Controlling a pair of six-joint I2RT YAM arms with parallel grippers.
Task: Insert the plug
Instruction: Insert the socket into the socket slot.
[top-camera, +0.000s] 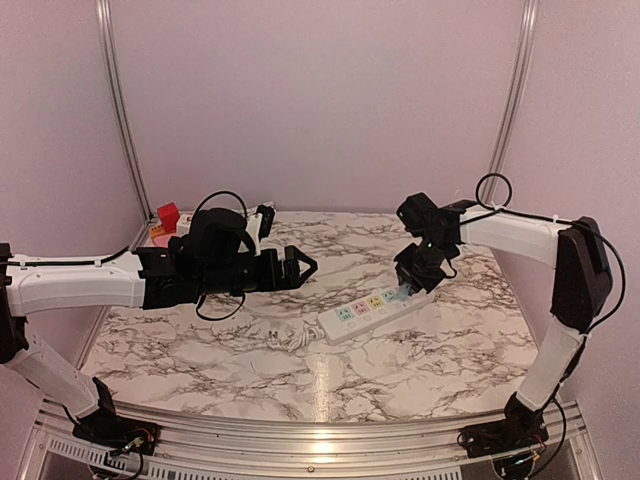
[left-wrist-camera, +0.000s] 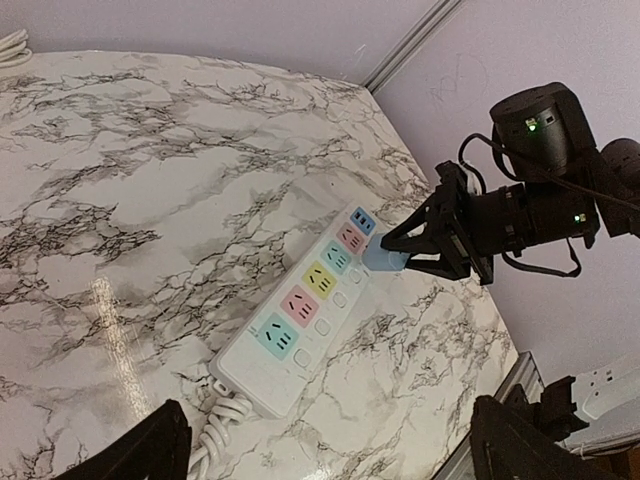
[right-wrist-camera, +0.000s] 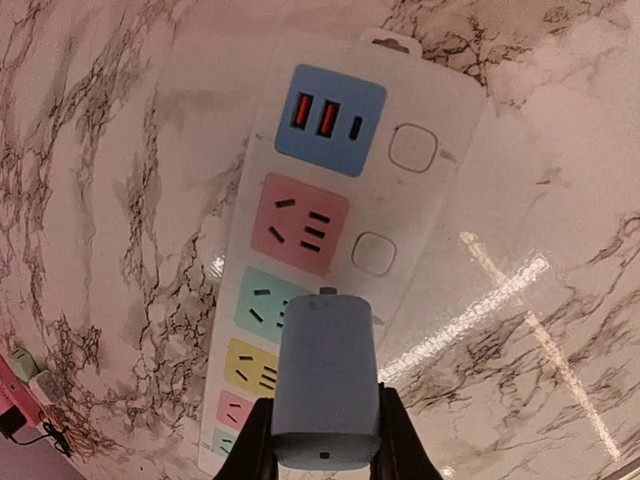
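The right claw (right-wrist-camera: 325, 445) was clamped on the blue plug (right-wrist-camera: 327, 365), which hung just over the green socket (right-wrist-camera: 262, 300) of the power strip (right-wrist-camera: 430, 200), so it probably had to line up with the holes and push straight down, while the left claw (top-camera: 303, 266) stood wide apart

Item one: plug (right-wrist-camera: 326, 370), pale blue, boxy, rounded corners. We log it pinched in the right gripper (right-wrist-camera: 326, 432) and raised over the teal socket, not seated.
Item two: power strip (top-camera: 352, 318), white, flat, diagonal, right of centre. We count a blue USB panel at its far-right end, then pink, teal, yellow, pink and teal sockets.
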